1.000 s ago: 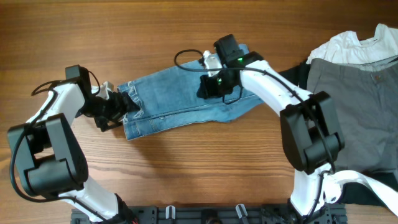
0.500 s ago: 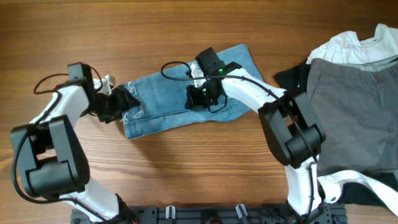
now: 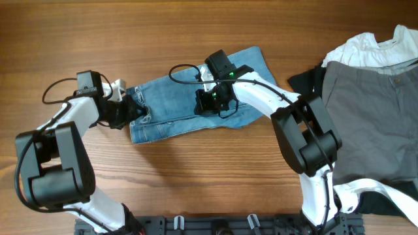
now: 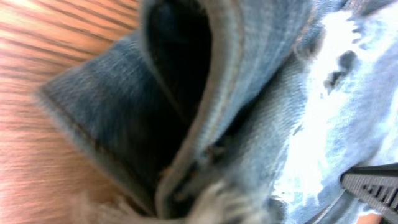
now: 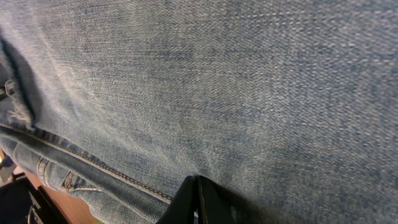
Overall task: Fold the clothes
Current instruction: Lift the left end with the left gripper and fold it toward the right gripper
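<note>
Light-blue jeans (image 3: 176, 108), folded into a short strip, lie across the middle of the table. My left gripper (image 3: 130, 111) is at their frayed left end, shut on the bunched hem. The left wrist view is filled with blurred denim (image 4: 249, 93) and fraying, with one dark finger (image 4: 373, 186) at the lower right. My right gripper (image 3: 210, 101) rests on the middle of the jeans. Its black fingertips (image 5: 196, 186) are shut together, pressing on flat denim (image 5: 217, 81) with nothing between them.
At the right edge lies a pile of grey trousers (image 3: 379, 117) over a white top (image 3: 372, 49), with a black garment (image 3: 304, 81) sticking out towards the jeans. More dark cloth (image 3: 392, 205) lies at the bottom right. Bare wood surrounds the jeans.
My left gripper has slid right onto the frayed hem and closed on it. The right gripper moved left along the jeans a second ago and has held still since.
</note>
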